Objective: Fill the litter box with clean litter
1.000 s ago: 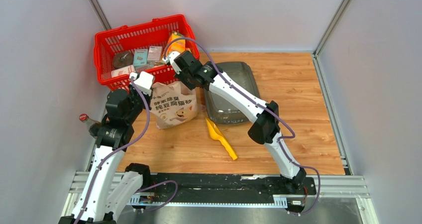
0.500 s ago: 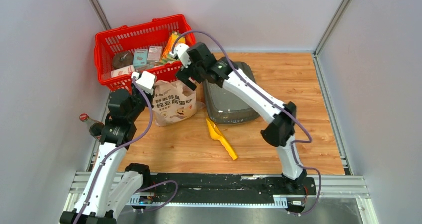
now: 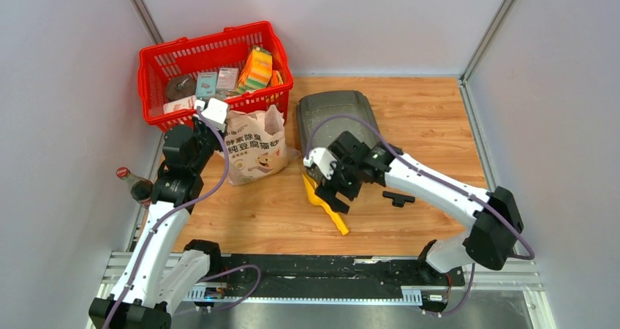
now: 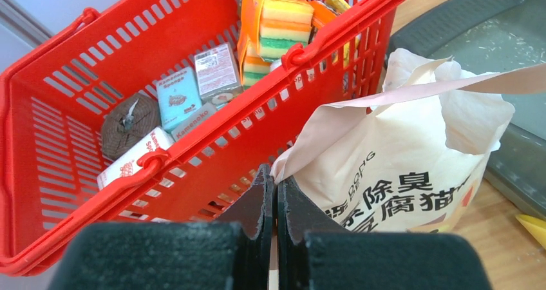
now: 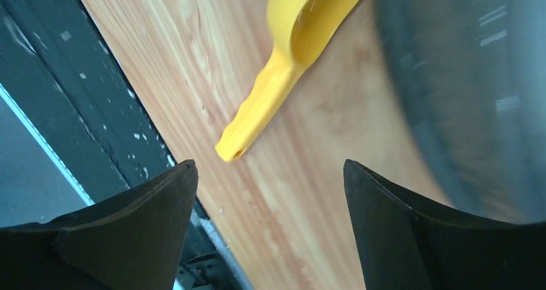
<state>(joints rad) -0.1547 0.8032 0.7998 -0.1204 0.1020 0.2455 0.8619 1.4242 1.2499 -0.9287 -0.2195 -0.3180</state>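
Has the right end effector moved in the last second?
Yes. The right end effector swung from beside the red basket toward the near edge, now open over the yellow scoop.

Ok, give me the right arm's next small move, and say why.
Probably lower the right end effector onto the handle of the scoop and close. Its jaws hang open just above the handle, and the left end effector pinches the rim of the bag.

Red basket [image 3: 212, 47] with sponges [image 3: 257, 67]; paper bag [image 3: 254, 152] just beside; yellow scoop [image 3: 338, 221] on table [image 3: 431, 124]
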